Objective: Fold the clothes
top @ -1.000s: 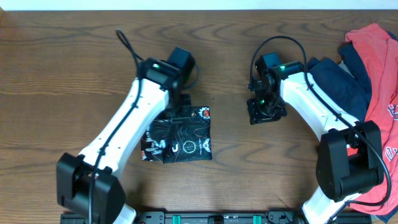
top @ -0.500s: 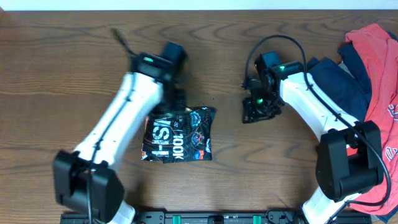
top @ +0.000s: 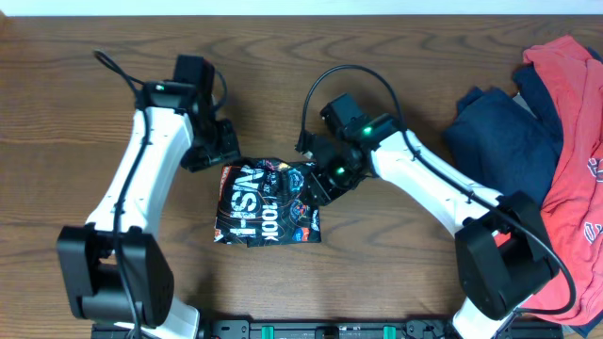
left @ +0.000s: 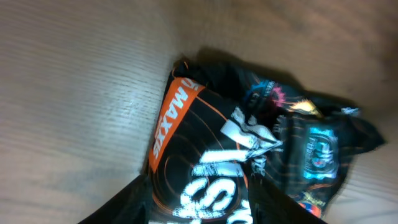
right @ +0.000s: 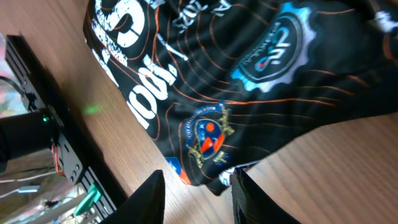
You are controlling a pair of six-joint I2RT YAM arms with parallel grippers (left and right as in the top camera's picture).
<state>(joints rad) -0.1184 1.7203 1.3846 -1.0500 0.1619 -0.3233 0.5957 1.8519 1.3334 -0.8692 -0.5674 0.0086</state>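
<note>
The black jersey with orange contour lines, logos and white lettering lies folded into a small rumpled square at the table's middle. My left gripper hovers at its upper left corner. In the left wrist view the jersey lies toward the right of the frame and the left gripper stands open, with lettering showing between its spread fingers. My right gripper is over the jersey's upper right edge. In the right wrist view the right gripper is open, and a corner of the jersey lies just ahead of the gap, over bare wood.
A navy garment and a red garment lie heaped at the table's right edge. A black base rail runs along the front edge, seen also as the rail in the right wrist view.
The left gripper has opened, let go of the jersey and swung left to its corner. The right arm has travelled left onto the jersey's right edge. The jersey now shows white lettering.
</note>
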